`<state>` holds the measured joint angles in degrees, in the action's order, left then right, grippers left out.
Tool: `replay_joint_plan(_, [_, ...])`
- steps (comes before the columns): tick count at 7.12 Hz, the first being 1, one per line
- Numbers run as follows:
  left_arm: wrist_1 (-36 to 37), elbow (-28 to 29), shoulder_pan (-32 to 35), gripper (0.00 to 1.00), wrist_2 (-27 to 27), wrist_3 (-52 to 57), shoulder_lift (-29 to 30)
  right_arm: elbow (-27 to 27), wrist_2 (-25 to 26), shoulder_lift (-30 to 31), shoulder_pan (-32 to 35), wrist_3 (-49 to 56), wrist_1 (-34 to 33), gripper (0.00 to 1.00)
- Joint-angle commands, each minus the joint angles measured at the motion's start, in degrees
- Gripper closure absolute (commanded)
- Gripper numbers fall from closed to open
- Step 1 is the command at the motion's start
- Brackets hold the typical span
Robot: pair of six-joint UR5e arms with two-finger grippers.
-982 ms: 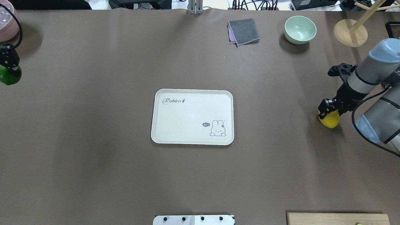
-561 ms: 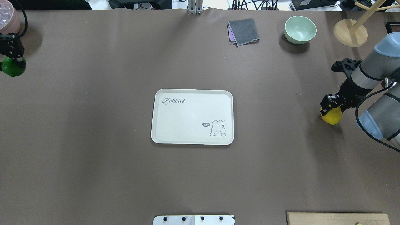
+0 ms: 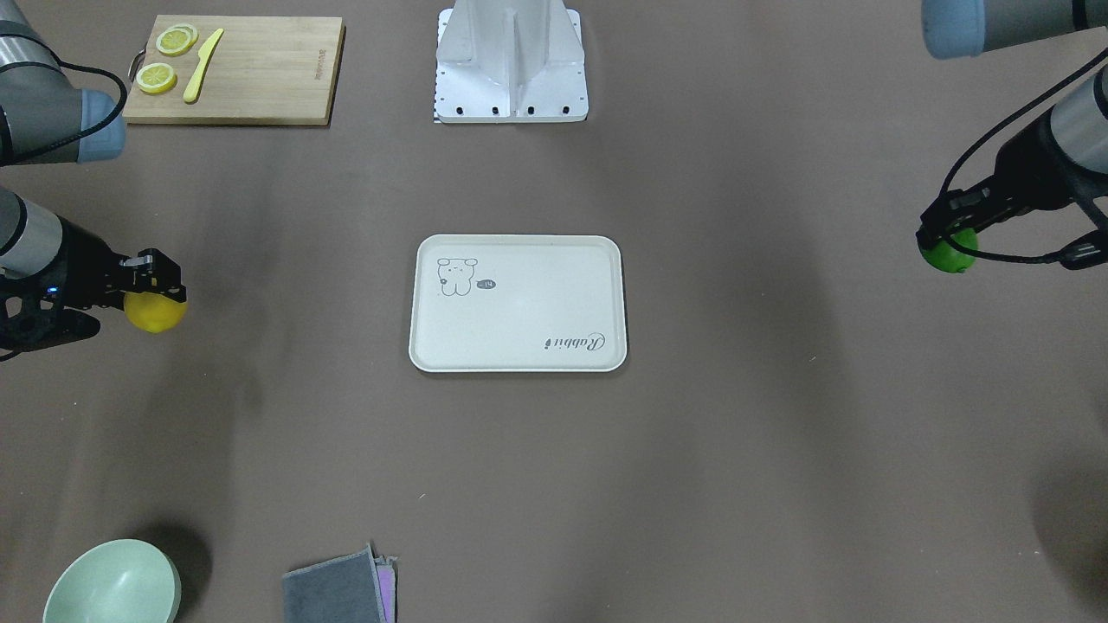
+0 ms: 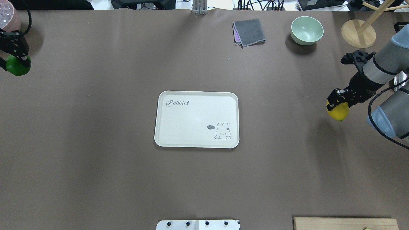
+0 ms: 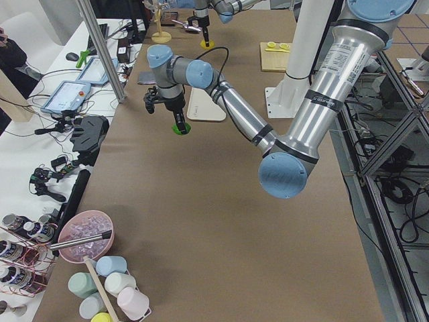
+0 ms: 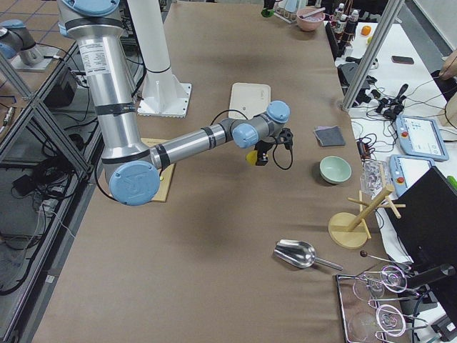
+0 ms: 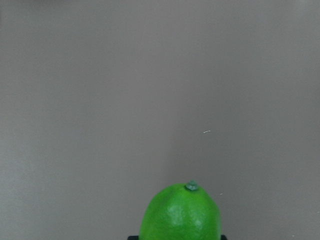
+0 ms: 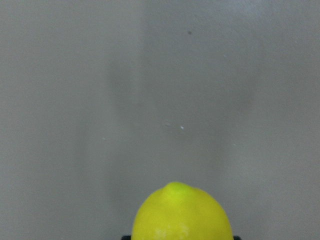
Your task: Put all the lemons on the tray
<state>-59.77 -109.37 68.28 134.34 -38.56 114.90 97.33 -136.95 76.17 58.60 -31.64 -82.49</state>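
The cream tray (image 4: 196, 119) (image 3: 518, 303) with the rabbit drawing lies bare at the table's middle. My left gripper (image 4: 16, 60) (image 3: 948, 242) is shut on the green lemon (image 4: 18, 65) (image 3: 949, 253) (image 7: 181, 215) and holds it above the table at the far left edge. My right gripper (image 4: 337, 103) (image 3: 156, 290) is shut on the yellow lemon (image 4: 337, 111) (image 3: 154, 312) (image 8: 182, 212) and holds it above the table at the right, well off the tray.
A green bowl (image 4: 306, 30), a folded grey cloth (image 4: 249, 32) and a wooden stand (image 4: 358, 33) are at the back right. A cutting board (image 3: 234, 69) with lemon slices (image 3: 157, 78) and a yellow knife sits near the robot's base (image 3: 512, 65).
Both grippers have risen with their lemons. The left one moved up and slightly inward with the green lemon; the right one lifted the yellow lemon off the table.
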Motion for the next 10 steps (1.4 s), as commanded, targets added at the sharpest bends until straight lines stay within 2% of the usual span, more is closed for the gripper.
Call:
replay_joint_plan(1, [-0.52,2.3,-4.01,1.0,-0.39,-7.01,4.94,-2.47,-0.16,-10.02,-0.23,0.52,0.31,0.58])
replay_joint_plan(3, [-6.98,6.78,-9.63,1.0,-0.65,-17.8,8.92,-8.36,-0.43,-19.96,-1.03,1.57,0.58,0.58])
replay_joint_plan(4, [-11.55,10.45,-12.1,1.0,-3.79,-22.74,12.15,-10.21,-0.34,-23.4,-2.07,2.19,1.01,0.57])
replay_joint_plan(6, [-14.22,12.33,-14.49,1.0,-5.66,-23.58,12.88,-17.92,0.19,-28.07,-4.8,2.37,9.84,0.57])
replay_joint_plan(7, [-14.32,12.6,-14.49,1.0,-5.67,-23.58,12.98,-20.84,0.54,-29.83,-6.11,2.37,12.94,0.57])
replay_joint_plan(10, [-14.41,13.91,-15.54,1.0,-5.75,-24.28,15.86,-22.09,1.5,-30.38,-10.85,3.16,17.36,0.57])
